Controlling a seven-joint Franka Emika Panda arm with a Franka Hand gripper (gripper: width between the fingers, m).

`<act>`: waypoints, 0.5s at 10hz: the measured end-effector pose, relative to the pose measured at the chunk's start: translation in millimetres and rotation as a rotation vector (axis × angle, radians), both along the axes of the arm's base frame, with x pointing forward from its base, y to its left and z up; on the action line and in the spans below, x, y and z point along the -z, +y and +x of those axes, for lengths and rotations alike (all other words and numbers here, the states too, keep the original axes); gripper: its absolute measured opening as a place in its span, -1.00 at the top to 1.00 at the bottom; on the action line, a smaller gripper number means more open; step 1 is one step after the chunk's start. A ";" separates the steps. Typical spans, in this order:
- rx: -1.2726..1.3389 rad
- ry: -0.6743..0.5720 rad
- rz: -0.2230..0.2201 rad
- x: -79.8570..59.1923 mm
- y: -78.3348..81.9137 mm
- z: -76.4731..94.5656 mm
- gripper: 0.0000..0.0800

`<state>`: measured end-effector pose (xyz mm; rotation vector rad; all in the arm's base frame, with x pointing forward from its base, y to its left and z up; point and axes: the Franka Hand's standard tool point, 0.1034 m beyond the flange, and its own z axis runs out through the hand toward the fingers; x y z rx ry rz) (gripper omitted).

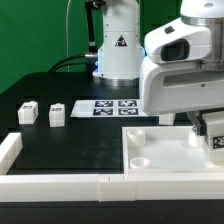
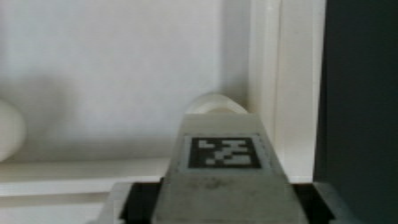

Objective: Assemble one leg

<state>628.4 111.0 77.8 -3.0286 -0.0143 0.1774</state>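
- A robotics lab: a white robot arm point(image 1: 116, 40) stands behind the matte black tabletop point(image 1: 70, 145).
- A plain green backdrop point(image 1: 35, 30) hangs behind.
- The flat white marker board point(image 1: 105, 106) carries square tags.

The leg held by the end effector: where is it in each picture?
Exterior view: the leg hangs at the exterior view's right edge, above the panel.
Wrist view: the leg fills the centre, marker facing the camera.
Shared landmark: the panel, white with round sockets.
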 end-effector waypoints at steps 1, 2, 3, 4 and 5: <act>0.032 0.003 -0.004 0.0 0.1 0.0 0.27; 0.045 0.001 -0.006 0.2 0.4 0.3 0.27; 0.164 0.002 -0.017 0.3 2.9 0.7 0.27; 0.351 0.017 -0.041 0.6 5.1 -0.3 0.27; 0.480 0.030 -0.057 0.6 5.9 -0.3 0.27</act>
